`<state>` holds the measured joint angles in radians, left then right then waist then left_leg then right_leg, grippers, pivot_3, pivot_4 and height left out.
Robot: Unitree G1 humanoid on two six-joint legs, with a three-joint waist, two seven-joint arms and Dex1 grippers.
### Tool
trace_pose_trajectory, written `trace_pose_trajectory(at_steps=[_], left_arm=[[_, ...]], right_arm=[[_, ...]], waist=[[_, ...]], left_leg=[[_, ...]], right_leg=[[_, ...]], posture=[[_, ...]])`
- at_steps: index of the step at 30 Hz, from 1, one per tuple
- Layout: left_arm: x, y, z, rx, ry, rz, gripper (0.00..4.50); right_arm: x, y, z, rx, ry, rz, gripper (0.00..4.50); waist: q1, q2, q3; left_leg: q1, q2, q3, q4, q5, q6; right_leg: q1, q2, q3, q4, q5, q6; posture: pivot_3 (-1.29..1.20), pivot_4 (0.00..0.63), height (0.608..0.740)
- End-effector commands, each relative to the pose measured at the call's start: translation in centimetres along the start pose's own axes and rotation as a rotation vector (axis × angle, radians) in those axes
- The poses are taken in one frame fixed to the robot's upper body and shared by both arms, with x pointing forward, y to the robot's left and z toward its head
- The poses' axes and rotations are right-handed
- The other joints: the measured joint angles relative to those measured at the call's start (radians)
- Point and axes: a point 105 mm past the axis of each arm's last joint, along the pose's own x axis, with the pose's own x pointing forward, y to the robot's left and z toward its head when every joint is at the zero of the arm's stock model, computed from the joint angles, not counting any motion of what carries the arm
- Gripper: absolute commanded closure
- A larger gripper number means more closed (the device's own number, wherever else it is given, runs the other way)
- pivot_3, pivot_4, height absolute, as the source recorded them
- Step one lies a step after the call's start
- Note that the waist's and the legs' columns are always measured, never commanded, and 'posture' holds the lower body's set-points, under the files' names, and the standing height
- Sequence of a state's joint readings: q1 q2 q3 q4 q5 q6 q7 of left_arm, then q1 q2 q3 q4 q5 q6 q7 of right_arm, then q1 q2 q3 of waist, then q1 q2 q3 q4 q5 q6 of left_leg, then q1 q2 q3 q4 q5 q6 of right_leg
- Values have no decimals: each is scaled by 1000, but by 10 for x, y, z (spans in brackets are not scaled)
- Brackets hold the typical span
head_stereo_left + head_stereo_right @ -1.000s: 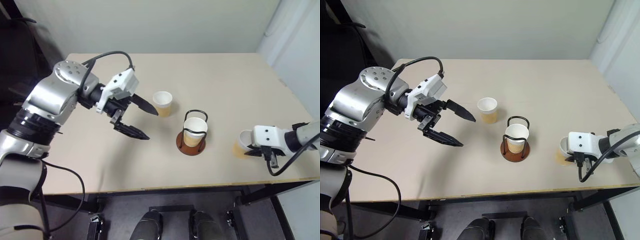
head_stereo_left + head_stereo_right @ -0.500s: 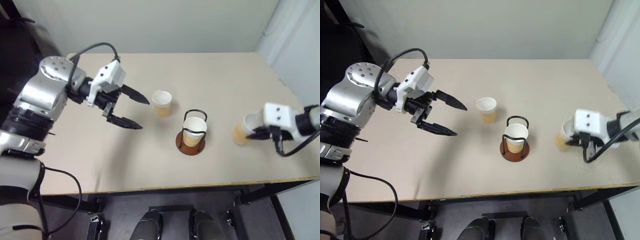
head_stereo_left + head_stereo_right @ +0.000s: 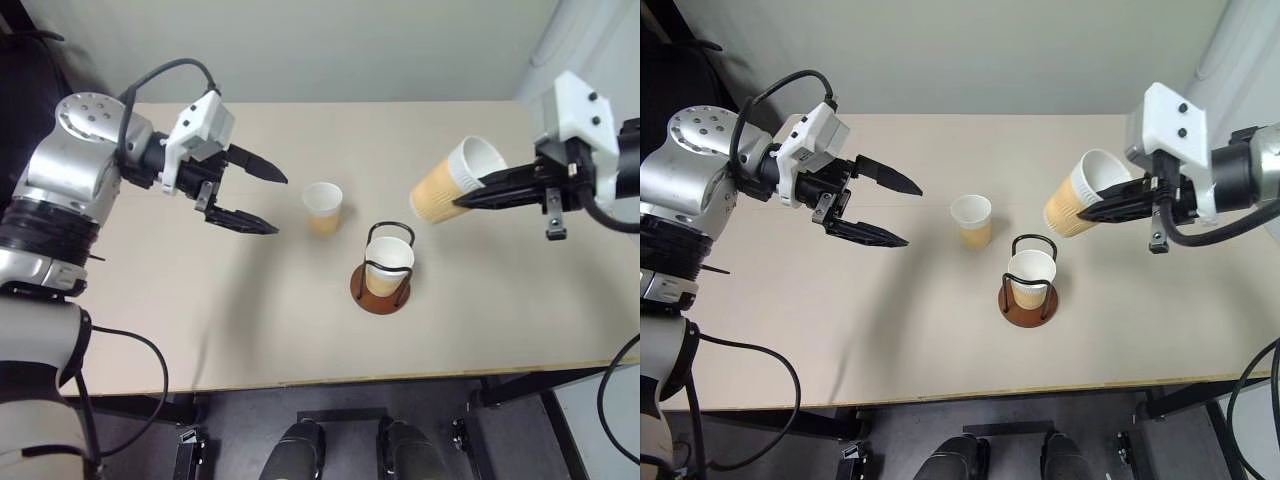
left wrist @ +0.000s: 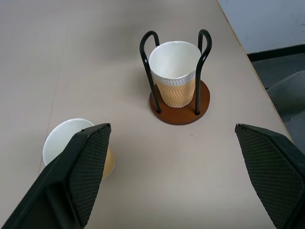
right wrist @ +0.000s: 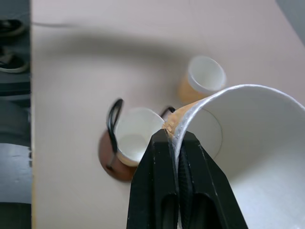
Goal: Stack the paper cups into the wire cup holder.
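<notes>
The wire cup holder stands mid-table on its reddish-brown base, with one paper cup upright inside it. A second paper cup stands on the table just left of and beyond the holder. My right gripper is shut on the rim of a third paper cup, which hangs tilted in the air, up and to the right of the holder. In the right wrist view the fingers pinch that cup's wall above the holder. My left gripper is open and empty, left of the loose cup.
The tan table ends at a front edge close below the holder and at a right edge under my right arm. A pale wall runs behind the table's far edge.
My right gripper has lifted its cup off the table at the right front and carried it up and leftward toward the holder. The left gripper has drawn back a little to the left, still open.
</notes>
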<state>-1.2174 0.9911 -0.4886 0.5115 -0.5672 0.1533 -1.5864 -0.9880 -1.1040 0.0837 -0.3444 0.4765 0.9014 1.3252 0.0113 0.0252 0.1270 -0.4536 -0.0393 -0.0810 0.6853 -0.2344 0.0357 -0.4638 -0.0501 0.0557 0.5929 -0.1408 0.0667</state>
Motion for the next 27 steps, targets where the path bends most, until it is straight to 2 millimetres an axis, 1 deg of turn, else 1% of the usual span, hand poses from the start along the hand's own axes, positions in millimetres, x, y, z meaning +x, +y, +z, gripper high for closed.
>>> trace_pose_trajectory(at_steps=[1, 10, 14, 16, 27], left_arm=[[-4, 1, 14, 55, -12, -13, 0], [-3, 0, 16, 57, -15, -20, 0], [-3, 0, 16, 56, -14, -20, 0], [-3, 0, 16, 56, -14, -21, 0], [-1, 0, 18, 62, -10, -31, 0]], right_arm=[[8, 5, 8, -36, -19, 20, 4472], [24, 10, -11, -35, 29, 59, 4472], [38, 16, -22, -52, 57, 95, 4472], [42, 17, -24, -61, 57, 106, 4472], [54, 18, -31, -108, 80, 123, 4472]], waist=[[0, 0, 0], [-1, 0, 0], [-1, 0, 0], [-2, 0, 0], [-3, 0, 0]], left_leg=[[0, 0, 0, 0, 0, 0], [0, 0, 0, -2, 1, 0], [1, 0, 0, -2, 2, 0], [1, 0, 0, -1, 2, 0], [1, 0, 0, -1, 3, 2]], right_leg=[[0, 0, 0, 0, 0, 0], [-1, 0, 0, 1, 0, 0], [-1, 0, -1, 2, 0, 0], [-1, 0, -1, 2, 0, 0], [0, -1, -1, 3, 1, -1]], posture=[[0, 150, 740], [0, 150, 740], [0, 150, 740], [0, 150, 740], [0, 150, 740]])
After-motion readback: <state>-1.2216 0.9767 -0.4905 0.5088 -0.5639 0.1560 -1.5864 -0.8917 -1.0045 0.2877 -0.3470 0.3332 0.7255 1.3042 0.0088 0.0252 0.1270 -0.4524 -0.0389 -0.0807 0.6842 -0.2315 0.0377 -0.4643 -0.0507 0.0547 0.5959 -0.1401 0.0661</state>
